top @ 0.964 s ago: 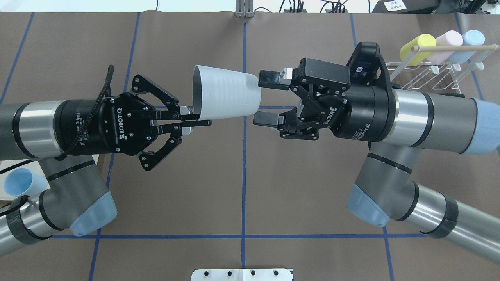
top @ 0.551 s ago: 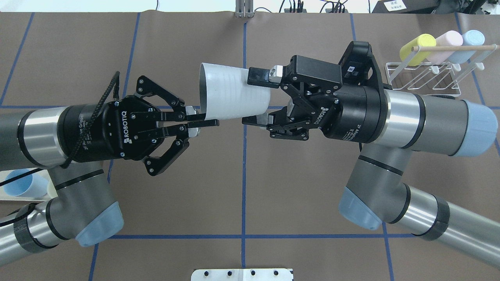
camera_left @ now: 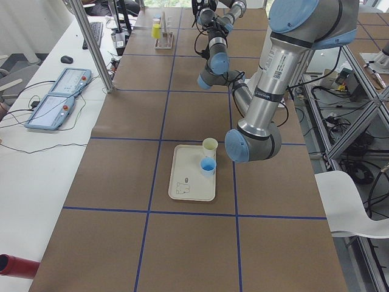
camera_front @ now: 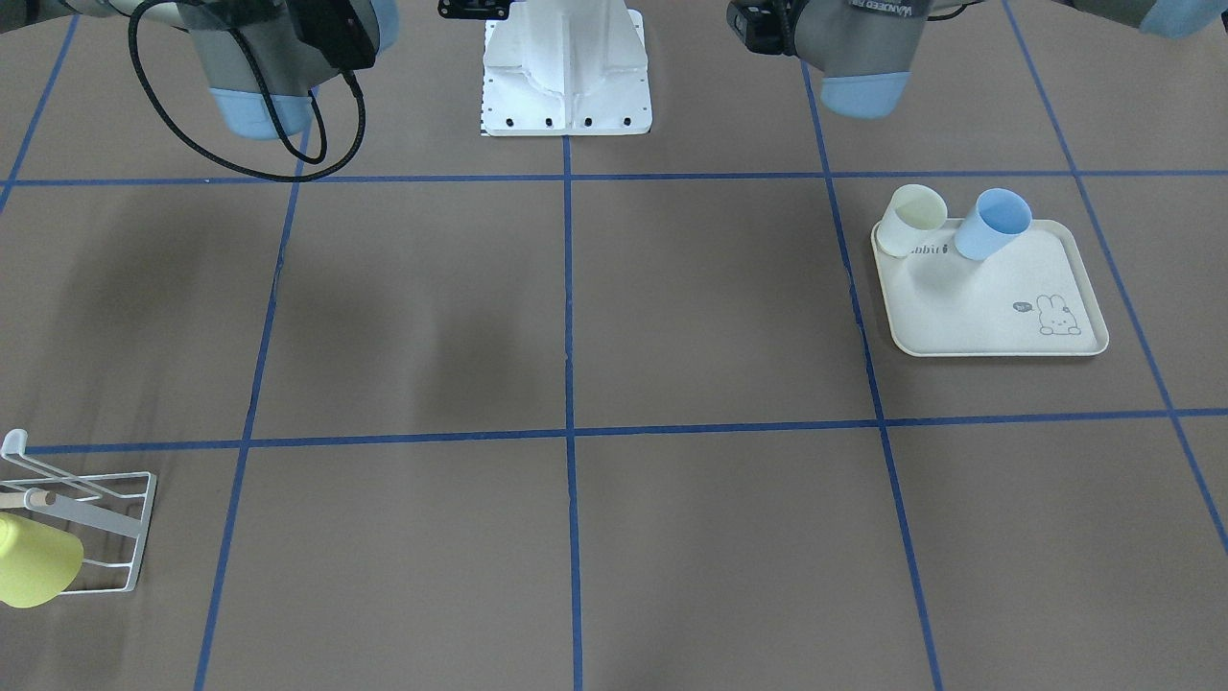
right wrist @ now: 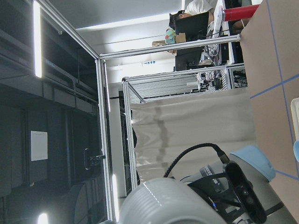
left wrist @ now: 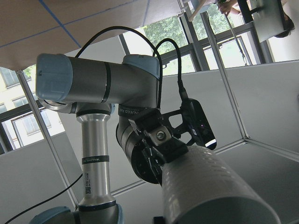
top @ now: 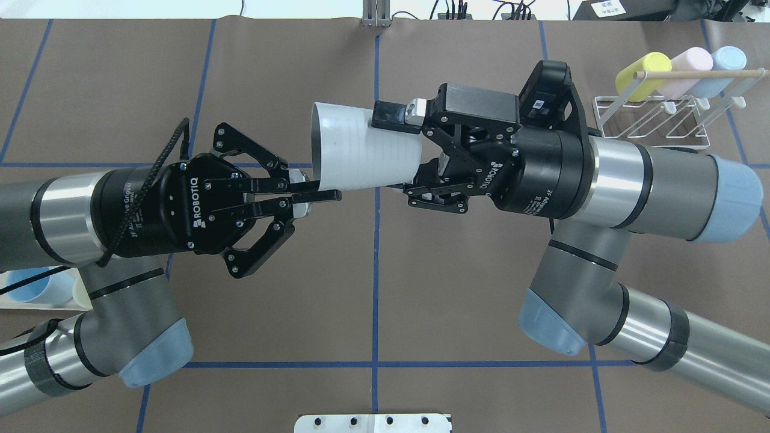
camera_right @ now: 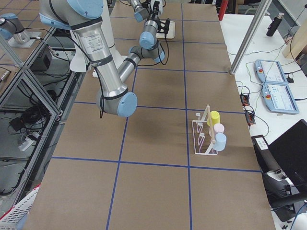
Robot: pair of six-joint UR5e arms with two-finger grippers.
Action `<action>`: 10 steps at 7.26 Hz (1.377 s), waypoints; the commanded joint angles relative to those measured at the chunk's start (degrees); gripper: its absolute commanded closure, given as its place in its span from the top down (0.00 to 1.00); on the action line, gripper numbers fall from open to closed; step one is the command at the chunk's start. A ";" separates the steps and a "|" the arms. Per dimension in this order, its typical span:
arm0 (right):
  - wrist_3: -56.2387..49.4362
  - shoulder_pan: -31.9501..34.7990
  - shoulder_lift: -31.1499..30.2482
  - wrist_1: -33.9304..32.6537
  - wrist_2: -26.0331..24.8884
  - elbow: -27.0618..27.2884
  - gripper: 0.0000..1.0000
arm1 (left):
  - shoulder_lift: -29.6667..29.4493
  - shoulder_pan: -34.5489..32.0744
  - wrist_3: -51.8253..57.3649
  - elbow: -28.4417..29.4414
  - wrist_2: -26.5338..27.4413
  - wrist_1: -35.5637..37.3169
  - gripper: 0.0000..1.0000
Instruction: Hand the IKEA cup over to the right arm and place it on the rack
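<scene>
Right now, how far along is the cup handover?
Done: the white cup is lifted to mid-table, its rim pinched by the left claw. In hand: the right claw straddles the cup's base; whether it grips firmly is unclear. Left: the left claw's release, then placing on the rack.

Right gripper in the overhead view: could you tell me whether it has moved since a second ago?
Yes. The right gripper has moved toward the view's left; its upper finger now reaches the vertical blue tape line.

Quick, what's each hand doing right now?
Left hand: closed, pinching the white cup by its rim.
Right hand: open around that cup's base.
</scene>
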 commanded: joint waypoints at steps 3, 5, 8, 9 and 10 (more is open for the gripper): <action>-0.41 0.22 -0.50 1.04 -0.08 -0.04 0.38 | 0.59 -0.53 0.91 -0.57 -0.16 -0.64 1.00; -1.03 0.75 -1.46 0.96 -0.17 -0.04 0.33 | 3.65 -1.42 11.31 -0.84 -0.50 -0.47 1.00; -5.12 6.46 -6.73 -5.69 0.26 0.05 0.32 | 9.80 -3.52 32.71 -0.84 -5.25 0.49 1.00; -9.85 6.64 -8.04 -9.29 0.35 0.31 0.32 | 11.83 -4.92 33.35 -0.23 -5.69 3.72 1.00; -14.25 7.25 -9.80 -12.46 0.53 0.14 0.32 | 11.85 -9.80 36.40 -0.40 -12.13 11.49 1.00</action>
